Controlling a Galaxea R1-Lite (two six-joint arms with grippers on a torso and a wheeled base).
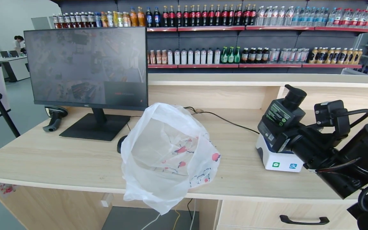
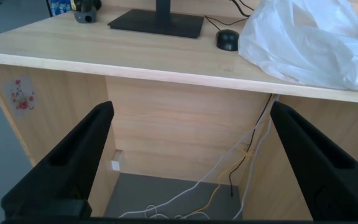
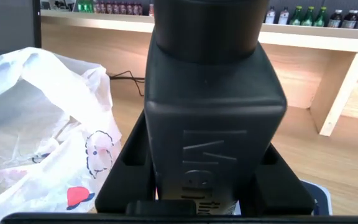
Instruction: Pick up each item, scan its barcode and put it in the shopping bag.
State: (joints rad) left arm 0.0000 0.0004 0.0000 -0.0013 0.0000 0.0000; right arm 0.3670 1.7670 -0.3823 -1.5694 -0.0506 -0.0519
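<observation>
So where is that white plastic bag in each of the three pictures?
Head view: the shopping bag sits mid-picture at the counter front edge, drooping over it.
Left wrist view: the shopping bag lies on the counter, beside the black mouse.
Right wrist view: the shopping bag lies beside the dark bottle, red prints showing.
Shared landmark: the light wood counter under it.

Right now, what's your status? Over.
Left tool open, low before the wooden counter. Right tool shut on dark square black-capped bottle, by white box scanner. White plastic shopping bag alongside, path clear.
</observation>
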